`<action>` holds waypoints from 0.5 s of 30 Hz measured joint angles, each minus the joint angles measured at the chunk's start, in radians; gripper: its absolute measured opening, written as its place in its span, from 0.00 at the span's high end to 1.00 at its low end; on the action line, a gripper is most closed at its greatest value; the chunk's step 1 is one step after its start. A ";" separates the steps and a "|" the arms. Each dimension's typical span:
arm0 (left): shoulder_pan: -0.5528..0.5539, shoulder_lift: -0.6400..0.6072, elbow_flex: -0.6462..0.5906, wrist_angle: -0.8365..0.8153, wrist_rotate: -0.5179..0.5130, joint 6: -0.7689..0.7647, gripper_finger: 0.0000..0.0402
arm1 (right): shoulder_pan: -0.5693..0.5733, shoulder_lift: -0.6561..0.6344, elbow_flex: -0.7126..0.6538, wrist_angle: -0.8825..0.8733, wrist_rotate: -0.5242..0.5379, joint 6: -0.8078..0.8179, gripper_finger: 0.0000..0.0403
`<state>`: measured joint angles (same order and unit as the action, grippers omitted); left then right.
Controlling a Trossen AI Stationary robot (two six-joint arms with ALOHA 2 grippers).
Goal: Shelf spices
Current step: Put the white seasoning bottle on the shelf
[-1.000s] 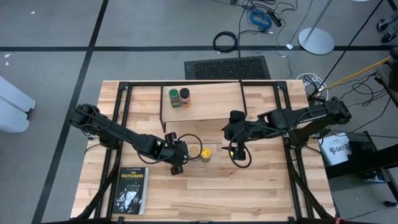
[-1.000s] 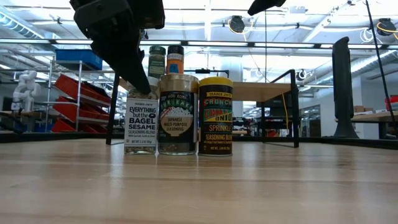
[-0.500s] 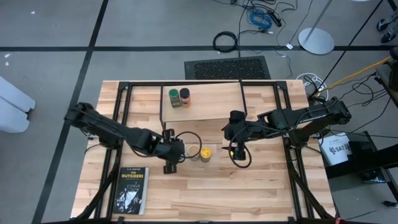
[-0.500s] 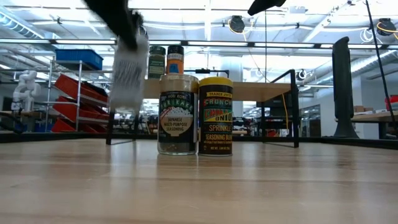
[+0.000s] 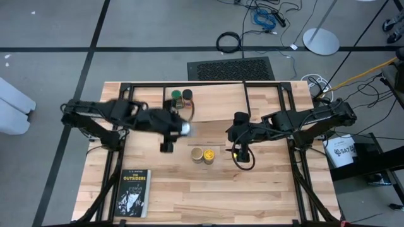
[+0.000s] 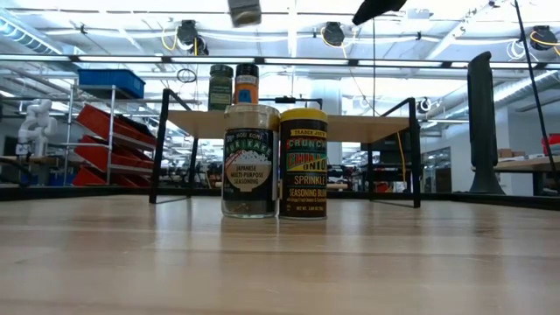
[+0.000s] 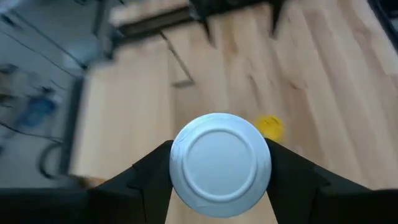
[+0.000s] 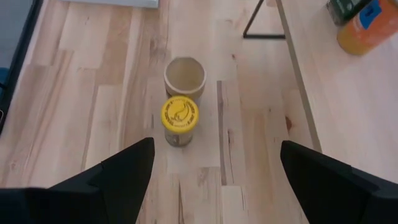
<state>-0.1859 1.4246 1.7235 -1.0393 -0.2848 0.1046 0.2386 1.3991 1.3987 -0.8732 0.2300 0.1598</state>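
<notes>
We see the left claw (image 5: 180,128) raised above the desk (image 5: 265,189), its two fingers (image 7: 149,171) closed on the white-lidded jar (image 7: 221,163), which it holds clear of the surface near the front edge of the shelf (image 5: 214,107). In the low view only the bottom of this jar (image 6: 244,11) shows, high above the others. The green-lidded jar (image 5: 176,96) and the black-lidded jar (image 5: 187,95) stand side by side on the shelf at its left rear corner. The tan-lidded jar (image 5: 197,154) and the yellow-lidded jar (image 5: 209,155) stand upright on the desk in front of the shelf, just beside each other. The right claw (image 5: 237,153) hovers to the right of this pair, its fingers (image 8: 118,174) spread wide and holding nothing. A book (image 5: 133,193) lies near the desk's front left corner.
</notes>
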 joint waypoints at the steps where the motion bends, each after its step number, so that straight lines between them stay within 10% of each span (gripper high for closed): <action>1: 0.021 0.000 0.024 0.000 -0.001 0.032 0.47 | 0.000 0.000 0.000 -0.013 0.000 0.004 0.16; 15: 0.331 0.071 0.147 0.227 0.086 0.406 0.47 | 0.000 -0.033 0.000 -0.060 0.001 0.009 0.16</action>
<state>0.1447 1.4960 1.8703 -0.8120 -0.1988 0.5104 0.2386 1.3657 1.3983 -0.9334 0.2313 0.1683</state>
